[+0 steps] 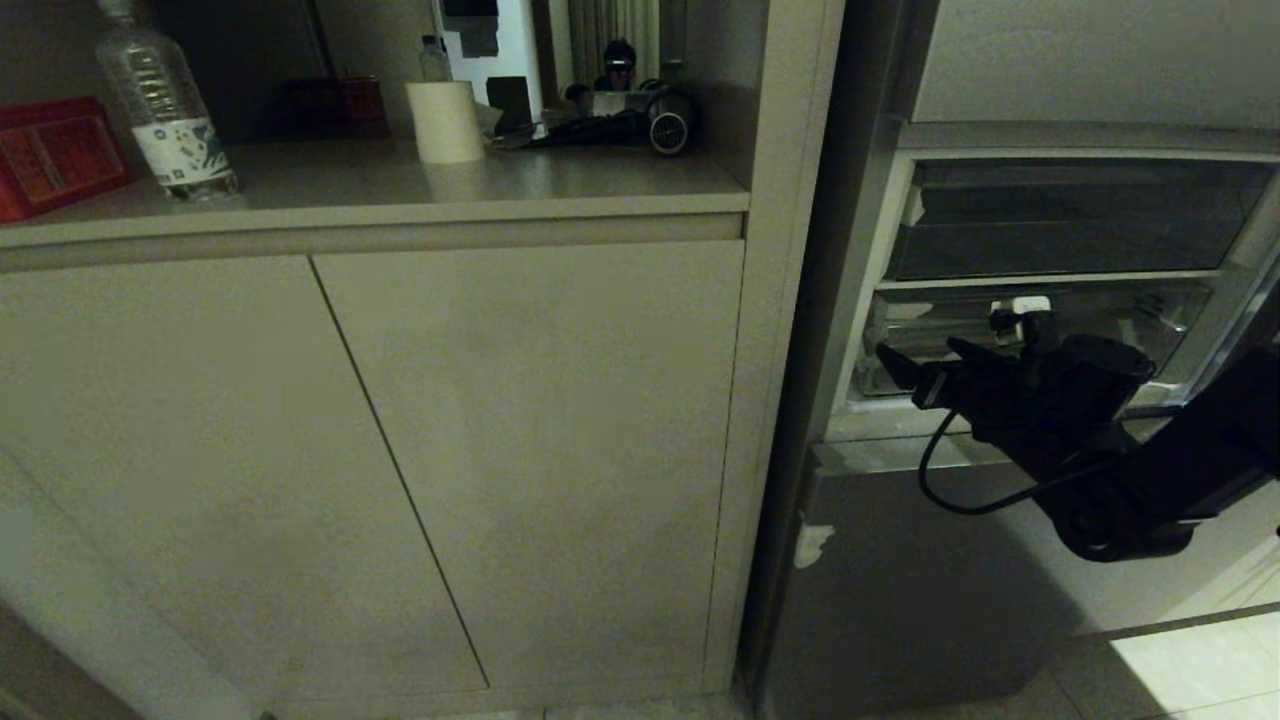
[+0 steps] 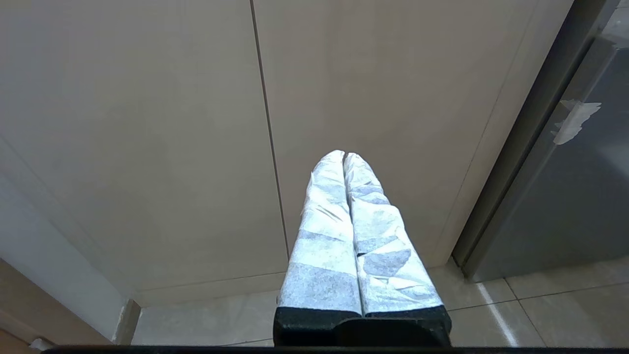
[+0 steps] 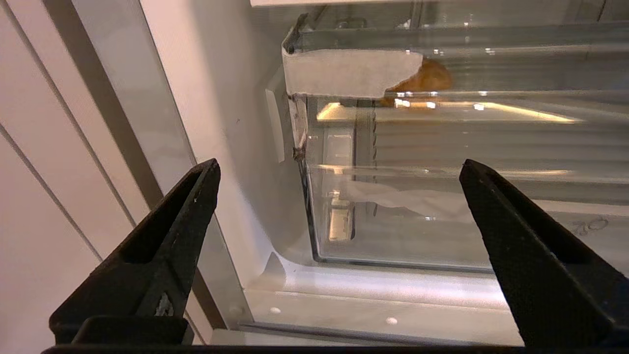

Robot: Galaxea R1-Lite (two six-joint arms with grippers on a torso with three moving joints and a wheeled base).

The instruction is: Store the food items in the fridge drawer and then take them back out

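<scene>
Beige cabinet doors (image 1: 400,450) fill the left of the head view, the open fridge on the right. Its clear fridge drawer (image 1: 1100,320) sits mid-right, closed, brownish-orange food item (image 3: 422,78) inside. Right gripper (image 1: 915,375) hovers before it, jaws spread wide, empty. Left gripper (image 2: 344,157) parked, fingers pressed together.
</scene>
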